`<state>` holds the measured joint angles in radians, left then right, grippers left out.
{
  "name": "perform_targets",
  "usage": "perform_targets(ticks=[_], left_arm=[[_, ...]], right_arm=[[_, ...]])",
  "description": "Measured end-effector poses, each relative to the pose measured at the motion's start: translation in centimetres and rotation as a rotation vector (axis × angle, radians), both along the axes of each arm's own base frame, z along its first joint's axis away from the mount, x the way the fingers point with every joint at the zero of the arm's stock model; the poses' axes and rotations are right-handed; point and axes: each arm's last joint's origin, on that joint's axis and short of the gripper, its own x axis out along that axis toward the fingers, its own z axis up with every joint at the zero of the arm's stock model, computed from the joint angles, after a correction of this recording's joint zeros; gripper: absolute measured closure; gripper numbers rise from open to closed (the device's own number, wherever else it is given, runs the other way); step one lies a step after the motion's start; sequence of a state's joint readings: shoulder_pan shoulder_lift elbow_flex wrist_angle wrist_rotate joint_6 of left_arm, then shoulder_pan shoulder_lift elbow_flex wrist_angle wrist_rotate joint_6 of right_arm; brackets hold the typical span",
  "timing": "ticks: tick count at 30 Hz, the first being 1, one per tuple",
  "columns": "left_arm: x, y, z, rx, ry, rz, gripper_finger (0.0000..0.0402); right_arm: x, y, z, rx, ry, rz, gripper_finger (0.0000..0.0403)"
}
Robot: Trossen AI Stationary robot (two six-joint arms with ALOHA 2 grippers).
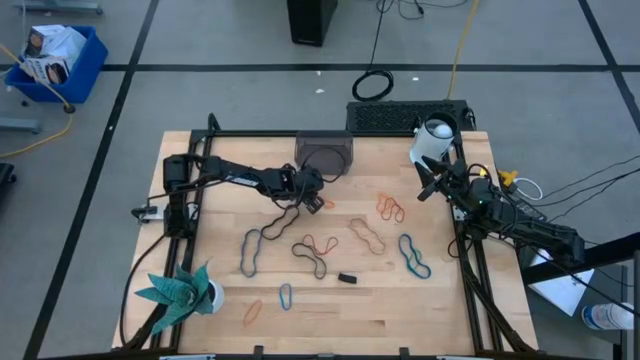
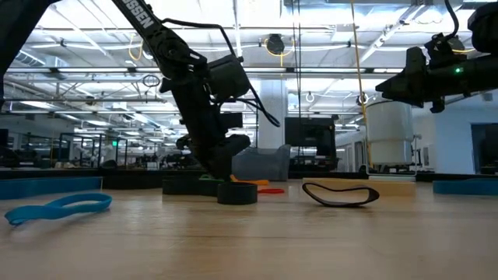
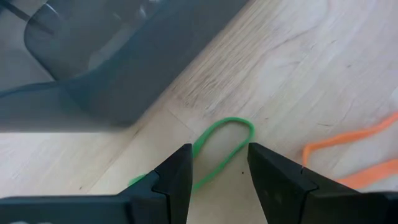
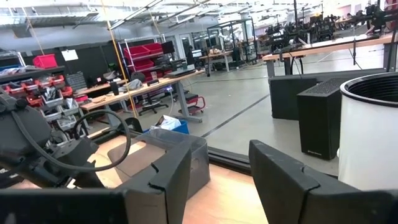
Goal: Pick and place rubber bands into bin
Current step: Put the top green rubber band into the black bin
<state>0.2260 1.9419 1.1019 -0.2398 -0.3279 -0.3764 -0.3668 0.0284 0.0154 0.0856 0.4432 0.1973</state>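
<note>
Left gripper (image 3: 217,180) sat low w/ fingers apart, straddling the green band (image 3: 224,146) beside the bin (image 3: 124,68) — could've pinched thin air, band's so flat. Right gripper (image 4: 217,186) waited, fingers apart.

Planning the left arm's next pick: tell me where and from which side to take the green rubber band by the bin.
Take the green rubber band at the strand running between the open left pincer fingers, coming straight down from above. It lies flat on the table as a thin loop, its rounded end away from the bin, so only a top-down pinch closes on it.
</note>
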Motion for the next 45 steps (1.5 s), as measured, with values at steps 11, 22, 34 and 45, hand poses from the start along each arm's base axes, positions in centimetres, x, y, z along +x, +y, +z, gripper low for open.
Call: perform_targets(ticks=[11, 22, 34, 45], left_arm=[[-0.03, -0.06, -0.07, -0.012, -0.003, 0.016, 0.0236], [-0.19, 0.10, -0.11, 0.062, 0.040, 0.019, 0.0236], [-0.31, 0.38, -0.17, 0.059, 0.065, -0.029, 0.0321], [-0.31, 0.38, -0.18, 0.060, 0.071, -0.049, 0.0397]], right_arm=[[0.00, 0.00, 0.01, 0.000, -0.001, -0.001, 0.0248], [0.00, -0.01, 0.02, 0.053, -0.059, 0.001, 0.0248], [-0.01, -0.01, 0.05, 0.073, -0.084, 0.001, 0.0248], [-0.01, -0.01, 0.06, 0.071, -0.082, 0.000, 0.0248]])
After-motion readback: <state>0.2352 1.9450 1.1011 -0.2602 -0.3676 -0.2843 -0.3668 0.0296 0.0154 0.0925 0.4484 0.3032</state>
